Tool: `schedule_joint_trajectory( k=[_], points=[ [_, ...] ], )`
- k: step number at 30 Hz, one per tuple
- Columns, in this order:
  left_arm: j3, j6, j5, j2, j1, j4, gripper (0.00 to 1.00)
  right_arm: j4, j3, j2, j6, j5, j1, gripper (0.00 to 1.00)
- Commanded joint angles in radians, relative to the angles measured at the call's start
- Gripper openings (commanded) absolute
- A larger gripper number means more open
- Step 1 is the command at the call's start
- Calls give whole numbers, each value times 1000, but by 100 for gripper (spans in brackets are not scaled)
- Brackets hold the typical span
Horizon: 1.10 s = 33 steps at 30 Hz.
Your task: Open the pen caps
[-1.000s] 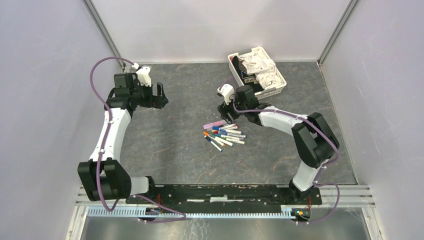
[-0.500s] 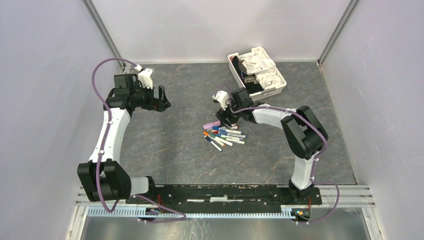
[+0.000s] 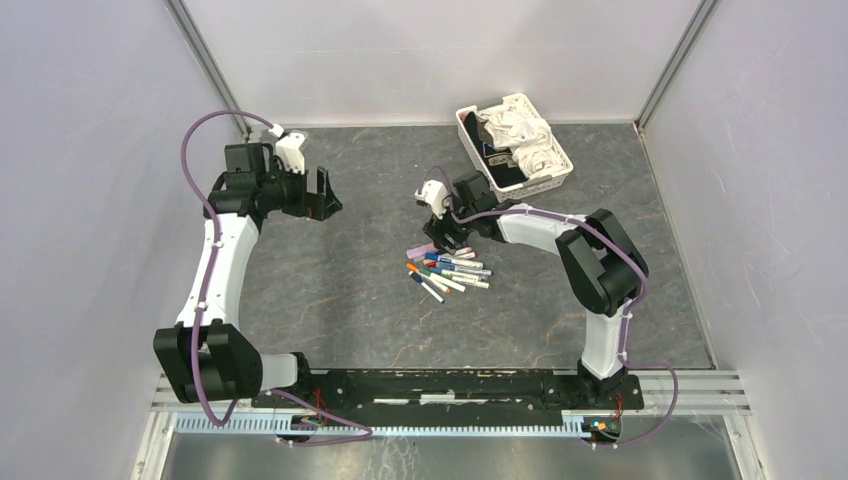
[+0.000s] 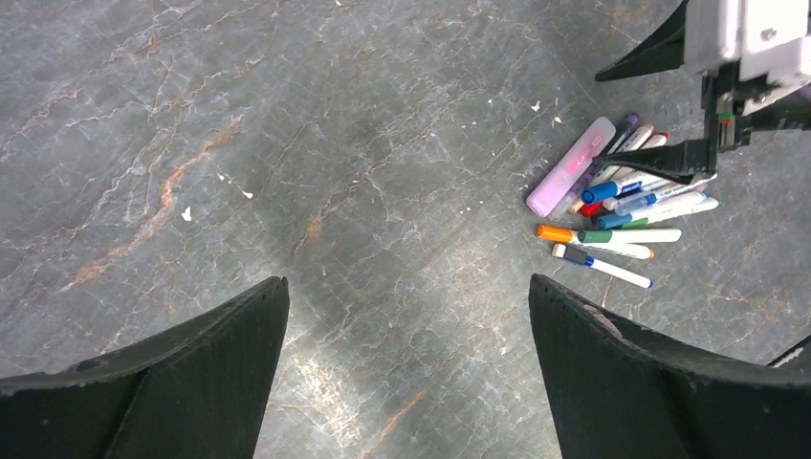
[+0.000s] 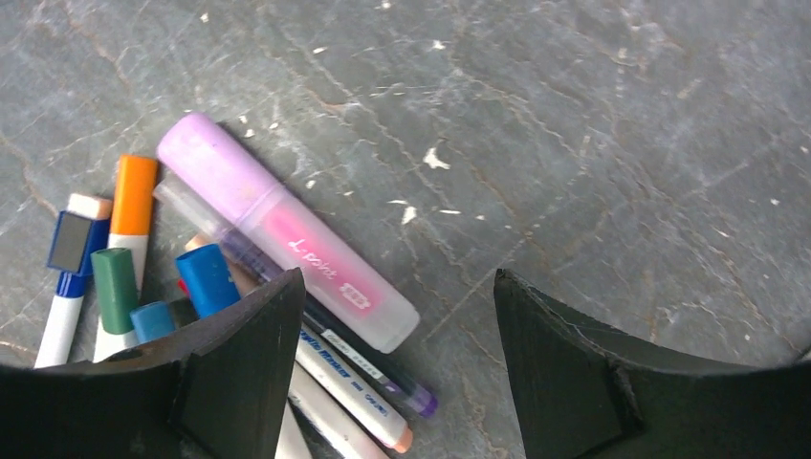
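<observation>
Grey, veined table (image 3: 340,290) lay between pale walls (image 3: 440,60) on my overhead feed. The pens (image 3: 448,268) sat there in one loose heap near its middle, a little to the right. Toward the far right corner stood a white basket (image 3: 548,178) stuffed with crumpled cloth (image 3: 515,130), apart from the heap.

My left gripper (image 3: 322,195) hung over bare table on the far left, well away from the pens. Its wrist camera showed both fingers (image 4: 191,382) spread wide with nothing between them. The heap appeared only in the upper right of that view.

My right gripper (image 3: 448,242) was over the far end of the heap, jaws parted and holding nothing. From its wrist camera I saw the pink highlighter (image 5: 287,229) lying slantwise, one end reaching into the gap between the fingers. The finger on the left of that view (image 5: 230,382) covered part of several pens; whether it touched them I could not tell. The other finger (image 5: 593,373) stood over bare table.

I found the pen caps (image 5: 120,273) clustered at the left of that view: an orange cap (image 5: 134,194), a green cap (image 5: 115,282) and a blue cap (image 5: 206,279). Each one I could make out sat on its barrel. Alongside the highlighter ran a slim purple pen (image 5: 402,387), and just beside that lay a white barrel (image 5: 344,402) with an orange tip.
</observation>
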Motion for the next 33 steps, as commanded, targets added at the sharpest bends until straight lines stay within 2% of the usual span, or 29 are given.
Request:
schedule_joint_trajectory(
  k=[1, 13, 23, 29, 33],
  points=[
    [64, 65, 37, -6, 3, -37, 100, -29, 34, 16, -72, -22, 34, 78],
    [153, 177, 73, -11, 3, -189, 100, -51, 89, 94, -77, -10, 57, 76],
    [218, 346, 63, 31, 3, -412, 100, -67, 163, 156, -47, -2, 63, 61],
    [121, 328, 138, -25, 1, -327, 100, -45, 167, 146, -12, -21, 62, 44],
    [50, 323, 218, -51, -4, -250, 100, -36, 165, 103, -1, -36, 63, 25]
  ],
)
